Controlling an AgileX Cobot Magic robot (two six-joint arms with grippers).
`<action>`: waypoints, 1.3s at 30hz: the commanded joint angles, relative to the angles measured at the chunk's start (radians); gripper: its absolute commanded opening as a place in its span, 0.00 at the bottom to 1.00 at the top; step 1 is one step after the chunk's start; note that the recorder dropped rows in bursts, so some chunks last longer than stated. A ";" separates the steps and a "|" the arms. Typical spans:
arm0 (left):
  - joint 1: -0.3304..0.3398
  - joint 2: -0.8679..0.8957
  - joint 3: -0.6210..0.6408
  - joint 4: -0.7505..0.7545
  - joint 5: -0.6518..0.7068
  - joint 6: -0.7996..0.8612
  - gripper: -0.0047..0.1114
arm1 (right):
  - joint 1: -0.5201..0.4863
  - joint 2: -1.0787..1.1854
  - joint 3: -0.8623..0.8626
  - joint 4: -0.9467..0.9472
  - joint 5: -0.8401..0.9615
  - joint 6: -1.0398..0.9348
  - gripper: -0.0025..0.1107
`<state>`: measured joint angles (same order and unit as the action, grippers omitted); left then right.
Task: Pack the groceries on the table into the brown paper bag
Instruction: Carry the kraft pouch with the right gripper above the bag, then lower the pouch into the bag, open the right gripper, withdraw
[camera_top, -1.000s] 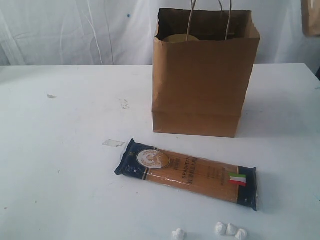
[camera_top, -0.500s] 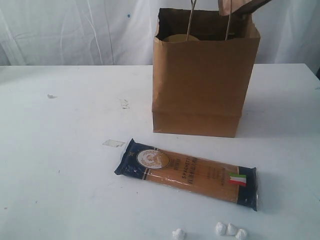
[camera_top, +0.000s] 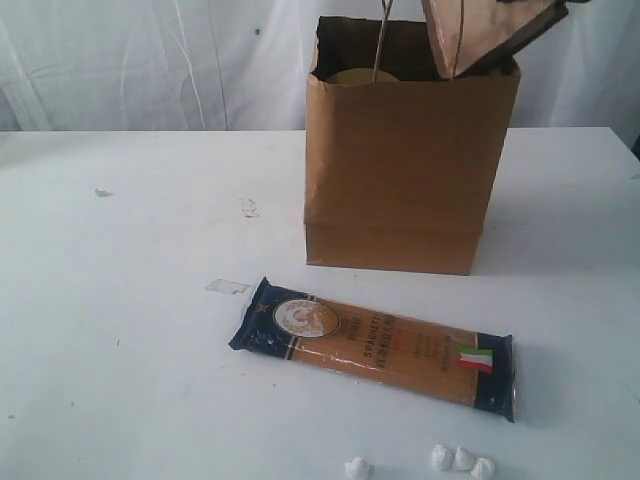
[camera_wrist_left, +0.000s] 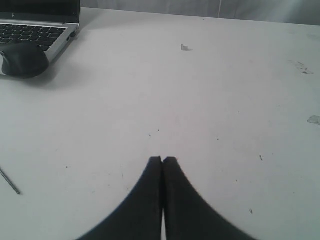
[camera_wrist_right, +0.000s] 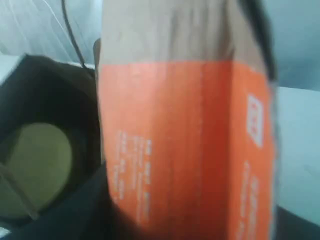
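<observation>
The brown paper bag (camera_top: 400, 160) stands upright at the back of the white table (camera_top: 120, 300). A gold-lidded jar (camera_top: 350, 76) shows inside its mouth, and again in the right wrist view (camera_wrist_right: 40, 165). My right gripper (camera_wrist_right: 180, 165) is shut on the brown pouch with the orange label (camera_wrist_right: 175, 100). That pouch (camera_top: 480, 35) hangs tilted over the bag's right top corner. The long dark-blue spaghetti packet (camera_top: 375, 345) lies flat in front of the bag. My left gripper (camera_wrist_left: 163, 160) is shut and empty over bare tabletop, away from the groceries.
Small white foam lumps (camera_top: 460, 460) lie near the front edge, and a paper scrap (camera_top: 227, 287) lies left of the spaghetti. The left wrist view shows a laptop (camera_wrist_left: 35, 30) and a dark mouse (camera_wrist_left: 22, 59) on the table. The bag's cord handles (camera_top: 380, 40) stand up.
The brown pouch has come into the exterior view from the top right and dropped lower over the bag's mouth. The spaghetti packet and bag have not moved.
</observation>
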<state>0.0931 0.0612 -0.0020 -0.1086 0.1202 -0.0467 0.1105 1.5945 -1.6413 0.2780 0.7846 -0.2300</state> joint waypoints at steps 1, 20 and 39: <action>-0.005 -0.003 0.002 -0.007 0.006 -0.001 0.04 | -0.001 -0.008 -0.012 -0.167 0.012 0.034 0.38; -0.005 -0.003 0.002 -0.007 0.006 -0.001 0.04 | -0.001 -0.004 -0.010 -0.045 -0.016 -0.034 0.41; -0.005 -0.003 0.002 -0.007 0.006 -0.001 0.04 | -0.001 0.024 -0.010 -0.047 -0.016 -0.081 0.48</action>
<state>0.0931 0.0612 -0.0020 -0.1086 0.1202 -0.0467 0.1105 1.6206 -1.6430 0.2299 0.7776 -0.2983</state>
